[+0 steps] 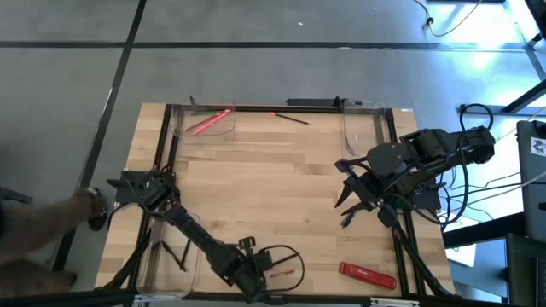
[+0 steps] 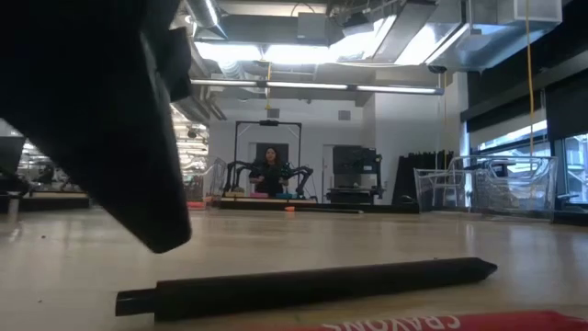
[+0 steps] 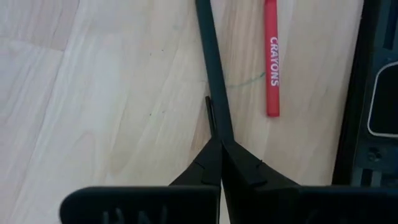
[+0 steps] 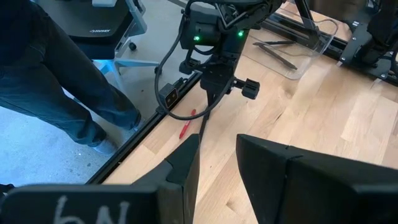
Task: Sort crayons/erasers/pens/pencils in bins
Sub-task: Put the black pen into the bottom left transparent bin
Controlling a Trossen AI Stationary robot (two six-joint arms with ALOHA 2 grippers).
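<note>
My left gripper is at the table's near edge, shut and empty just above the end of a dark pencil. In the low view the pencil lies low and almost level. A red crayon lies on the wood beside it. My right gripper hangs open and empty over the table's right part; its fingers show apart in its wrist view. A clear bin at the far left holds red crayons. A second bin at the near left holds dark pencils. A third bin stands at the far right. My left gripper has its two empty fingertips just above the pencil's near end. The pencil points forward, in line with the fingers. It lies low and nearly level on the wood.
A flat red bar lies at the near right. A loose crayon and pencil lie by the far edge. A person stands at the table's left, with a hand near the left arm's base and legs by the near edge.
</note>
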